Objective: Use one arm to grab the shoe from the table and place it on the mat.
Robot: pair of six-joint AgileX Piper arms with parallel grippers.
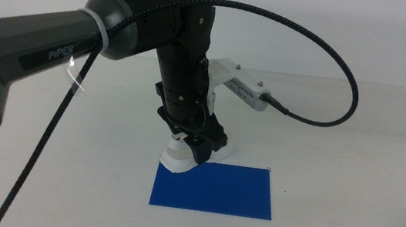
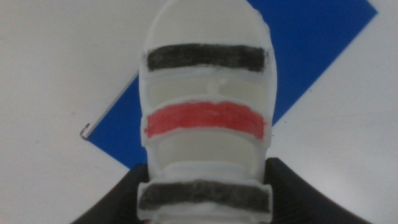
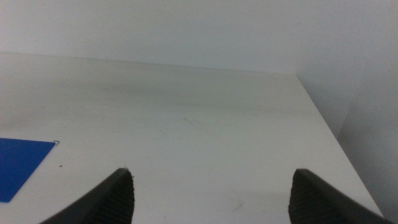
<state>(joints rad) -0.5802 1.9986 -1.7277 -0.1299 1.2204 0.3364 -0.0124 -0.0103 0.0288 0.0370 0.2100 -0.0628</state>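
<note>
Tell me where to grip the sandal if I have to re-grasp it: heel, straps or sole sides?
Grip the sole sides near the heel end, coming down from above as the left gripper does now. The shoe has a chunky white sole with flat flanks, so the jaws likely seat well there; the black and red straps look thin. It is held in the air above the mat edge. The right gripper waits aside, open.

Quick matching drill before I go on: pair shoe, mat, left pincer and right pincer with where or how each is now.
1 shoe
2 mat
3 left pincer
4 right pincer

a open over bare table
b flat and blue on the table
c shut on the shoe
d held at the mat's far left corner

Pairs: 1-d, 2-b, 3-c, 4-a
</note>
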